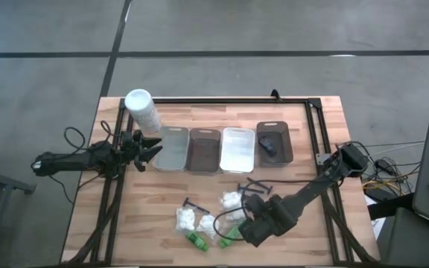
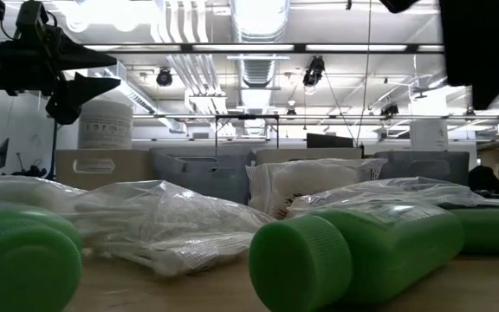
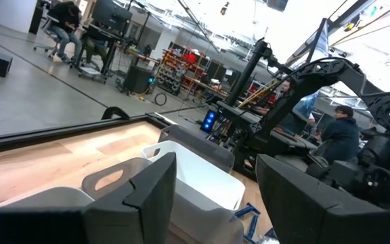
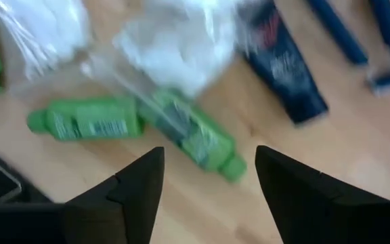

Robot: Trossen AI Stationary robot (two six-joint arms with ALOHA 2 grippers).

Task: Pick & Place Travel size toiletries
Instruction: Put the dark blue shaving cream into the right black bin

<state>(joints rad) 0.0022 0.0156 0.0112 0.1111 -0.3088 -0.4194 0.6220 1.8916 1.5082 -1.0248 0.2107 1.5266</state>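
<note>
The toiletries lie loose on the wooden table's near middle: three green bottles [image 4: 87, 122] [image 4: 195, 135], white puffs in clear wrap [image 1: 187, 218] [image 1: 232, 199], dark razors [image 1: 255, 186] and a dark stick [image 4: 283, 61]. One green bottle [image 2: 362, 251] lies on its side close to the low camera. My right gripper [image 1: 250, 227] hangs open just above the bottles, pointing steeply down, and its fingers [image 4: 131, 186] stand apart with nothing between them. My left gripper [image 1: 151, 149] waits open at the far left, level, beside the trays.
Four rectangular trays [image 1: 173, 149] [image 1: 205, 149] [image 1: 237, 149] [image 1: 274, 143] stand in a row at the table's far middle; the rightmost holds a dark item [image 1: 269, 145]. A tall white cylinder [image 1: 141, 108] stands at the far left. A black frame [image 1: 315, 126] edges the table.
</note>
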